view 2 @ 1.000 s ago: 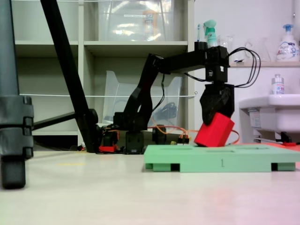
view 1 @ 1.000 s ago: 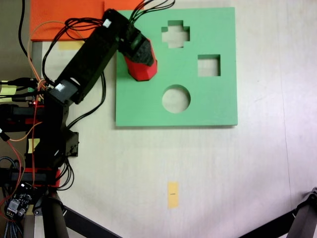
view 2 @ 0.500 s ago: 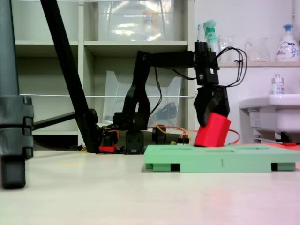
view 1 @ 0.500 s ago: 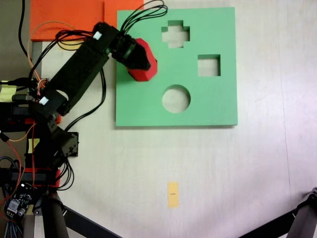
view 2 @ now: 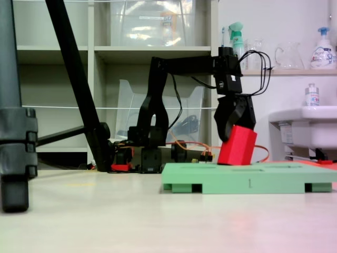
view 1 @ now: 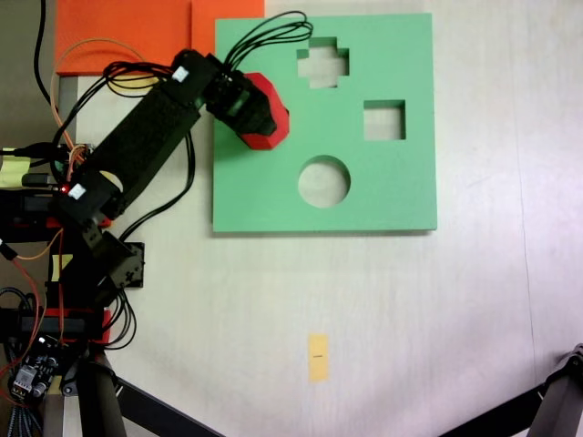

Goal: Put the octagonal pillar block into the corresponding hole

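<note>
Black hand [view 2: 235,133] clamped on bright red octagonal foam pillar block [view 1: 269,116] [view 2: 238,146]. Block tilted, lower edge touching green square foam board [view 1: 401,196] [view 2: 247,183] near its top-left in overhead-style fixed view. Octagonal hole hidden under block/hand. Round cutout [view 1: 324,180] w/ square cutout [view 1: 383,120] open nearby.

We see the red octagonal pillar block [view 1: 270,114] tilted, lower end on the green board [view 2: 247,183] at its 10 o'clock area, covering the corresponding hole, which we can't see.
</note>
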